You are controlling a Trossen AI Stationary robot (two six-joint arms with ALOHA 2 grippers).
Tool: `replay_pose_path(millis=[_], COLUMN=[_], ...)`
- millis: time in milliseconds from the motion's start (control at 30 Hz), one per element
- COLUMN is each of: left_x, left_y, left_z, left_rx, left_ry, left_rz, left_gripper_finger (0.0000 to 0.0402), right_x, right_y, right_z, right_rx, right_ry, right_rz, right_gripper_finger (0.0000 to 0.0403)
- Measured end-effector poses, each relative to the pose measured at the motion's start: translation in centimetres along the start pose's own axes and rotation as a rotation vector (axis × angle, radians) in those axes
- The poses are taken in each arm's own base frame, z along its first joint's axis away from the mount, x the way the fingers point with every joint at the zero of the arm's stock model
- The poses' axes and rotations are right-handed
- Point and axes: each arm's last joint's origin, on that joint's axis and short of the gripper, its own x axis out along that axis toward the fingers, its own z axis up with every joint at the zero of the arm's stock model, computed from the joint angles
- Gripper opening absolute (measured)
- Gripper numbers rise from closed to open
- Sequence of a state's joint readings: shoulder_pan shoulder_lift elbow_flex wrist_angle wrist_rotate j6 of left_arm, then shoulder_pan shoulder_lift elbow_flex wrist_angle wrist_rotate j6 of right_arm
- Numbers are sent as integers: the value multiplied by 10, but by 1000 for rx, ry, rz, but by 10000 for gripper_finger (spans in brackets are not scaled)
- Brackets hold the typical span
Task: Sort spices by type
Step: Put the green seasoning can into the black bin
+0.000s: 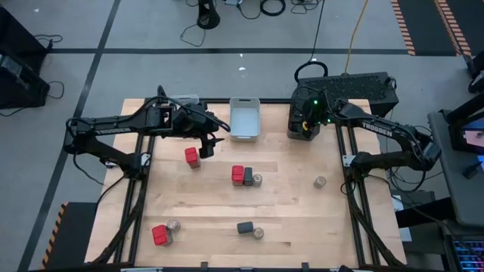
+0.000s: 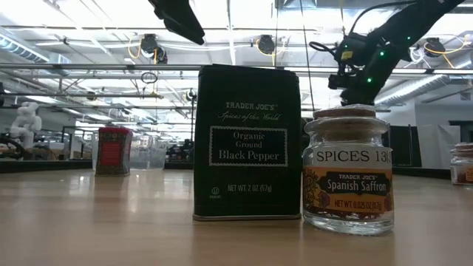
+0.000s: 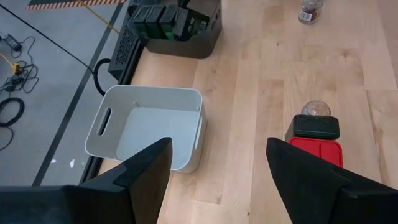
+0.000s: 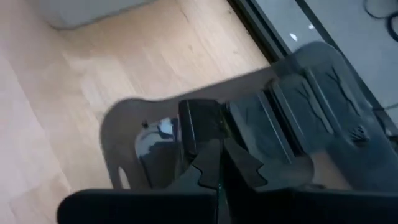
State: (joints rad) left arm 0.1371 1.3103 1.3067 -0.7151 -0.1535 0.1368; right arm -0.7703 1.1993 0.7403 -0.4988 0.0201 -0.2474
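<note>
White bin [image 1: 244, 119] and dark bin [image 1: 303, 121] at table [image 1: 287, 219] edge

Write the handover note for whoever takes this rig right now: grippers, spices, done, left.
Left gripper: open, empty, hovering beside the white bin, near the red tin.
Right gripper: shut, over the dark bin at the table's far edge; whether it holds anything cannot be seen.
Spices on the table: centre group of red tin, black pepper tin and jar; lone jar to the right; red tin with jar at the front left; dark tin with jar at the front.
Done: the white bin is empty; the dark bin's contents are unclear.
Left: sort everything on the table.
</note>
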Motion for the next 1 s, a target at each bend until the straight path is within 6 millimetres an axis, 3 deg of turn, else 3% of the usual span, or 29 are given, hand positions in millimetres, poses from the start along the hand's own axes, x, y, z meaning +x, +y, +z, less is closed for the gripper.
replay_pose_path(millis=[267,533,1000], left_x=[0,0,0], left_y=[0,0,0], left_z=[0,0,-1], left_rx=[1,1,5], left_ry=[0,0,10], left_rz=[0,0,-1], left_gripper_finger=[268,268,268], right_x=[-15,-34,-17], right_y=[0,-3,2], right_z=[-5,9,3], right_rx=[29,78,113], right_ry=[103,117,257], right_rz=[-6,-4,21], right_gripper_finger=[0,0,0])
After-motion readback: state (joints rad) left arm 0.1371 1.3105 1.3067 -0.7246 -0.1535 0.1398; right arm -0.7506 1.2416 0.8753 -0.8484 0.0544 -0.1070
